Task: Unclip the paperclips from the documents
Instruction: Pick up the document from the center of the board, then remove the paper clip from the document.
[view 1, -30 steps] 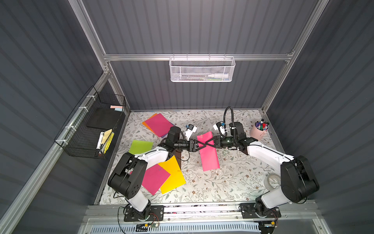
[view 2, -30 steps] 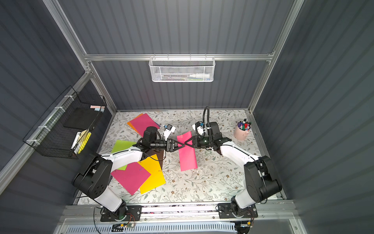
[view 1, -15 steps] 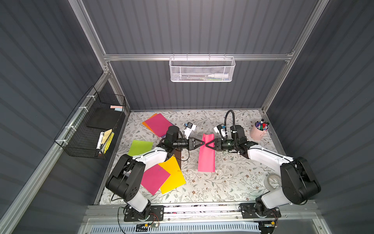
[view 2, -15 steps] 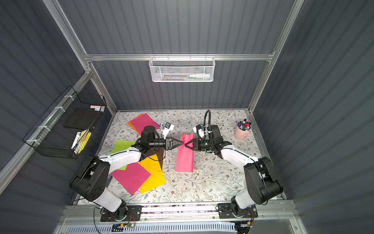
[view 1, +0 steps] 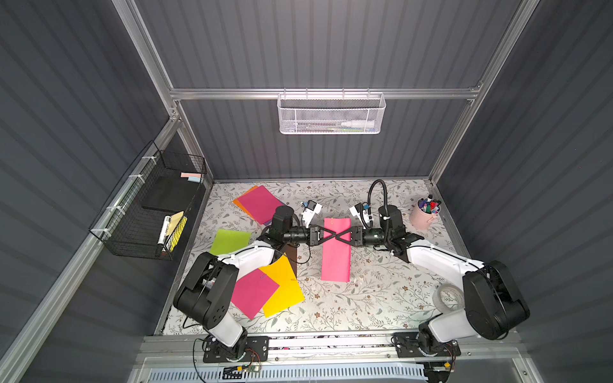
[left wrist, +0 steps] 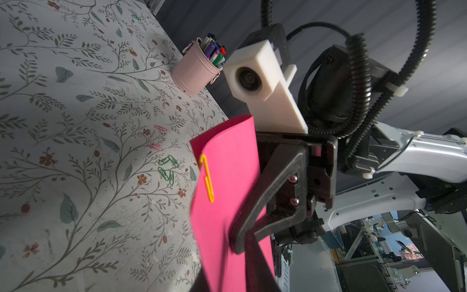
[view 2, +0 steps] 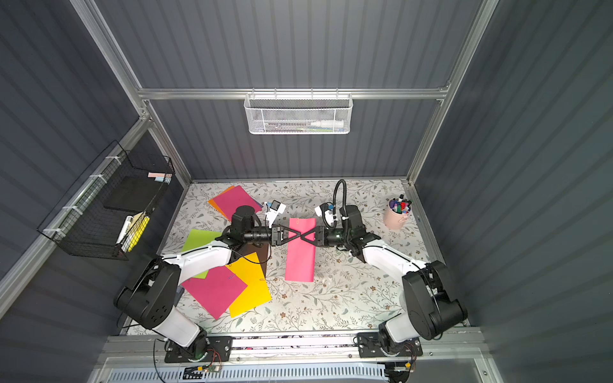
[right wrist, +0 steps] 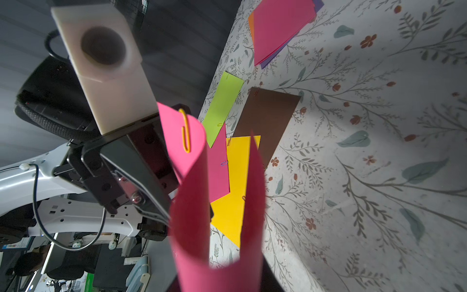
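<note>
Above the middle of the bench [view 1: 381, 298], my left hand [view 1: 332, 236] and right hand [view 1: 338, 236] both grip the pink document [view 1: 335, 265], tips meeting, a yellow paperclip [left wrist: 207, 178] on its far edge.

White arm links [view 1: 441, 262], black joints [view 1: 494, 305] — ribbed black cable [left wrist: 366, 83], silver screws [left wrist: 293, 179].

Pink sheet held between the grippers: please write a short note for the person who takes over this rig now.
Left gripper and right gripper: both shut on the bright pink paper sheet, held up between them.
Its yellow wire paperclip sits on the far edge, not yet pulled.
Done: loose green wire paperclips lie on the floral table.
Left: this clip, then the clips on the yellow paper sheet, brown paper sheet and lime green paper sheet.
</note>
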